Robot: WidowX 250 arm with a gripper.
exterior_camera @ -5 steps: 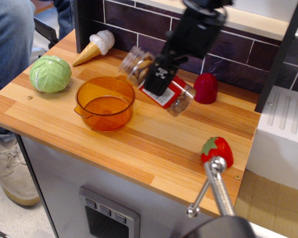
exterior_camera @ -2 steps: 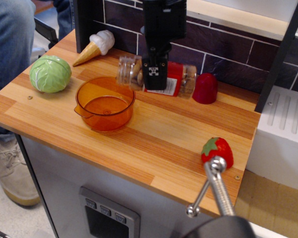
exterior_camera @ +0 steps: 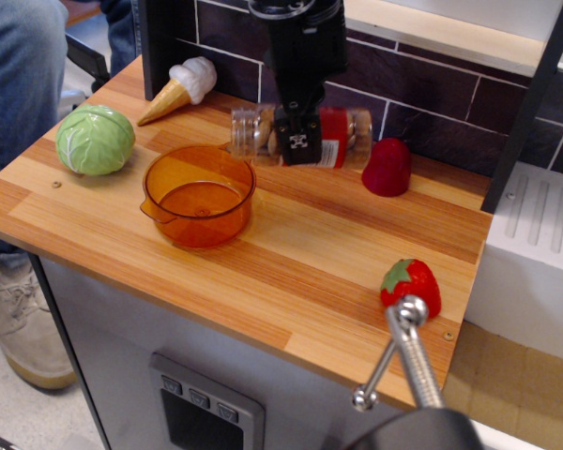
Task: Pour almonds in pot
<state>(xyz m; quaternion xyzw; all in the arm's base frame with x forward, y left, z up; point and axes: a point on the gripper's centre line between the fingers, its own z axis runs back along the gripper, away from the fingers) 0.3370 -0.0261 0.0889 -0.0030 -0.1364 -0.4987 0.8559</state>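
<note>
The clear jar of almonds (exterior_camera: 341,138) with its red-and-white label is held lying almost level in the air, its open mouth pointing left. My black gripper (exterior_camera: 298,142) comes down from above and is shut on the jar's middle. The brown nuts show through the plastic near the mouth and near the base. The translucent orange pot (exterior_camera: 198,194) stands on the wooden counter, below and to the left of the jar's mouth. It looks empty. The jar's mouth is above the pot's far right rim or just behind it.
A green cabbage (exterior_camera: 95,140) lies left of the pot. A toy ice-cream cone (exterior_camera: 179,86) lies at the back left. The red dome-shaped cap (exterior_camera: 388,167) stands right of the jar. A toy strawberry (exterior_camera: 411,285) sits near the front right edge. A brick wall runs behind.
The jar has swung from a steep tilt with its mouth raised to the upper left to almost level. The arm has turned upright and moved slightly back. The pot has not moved.
</note>
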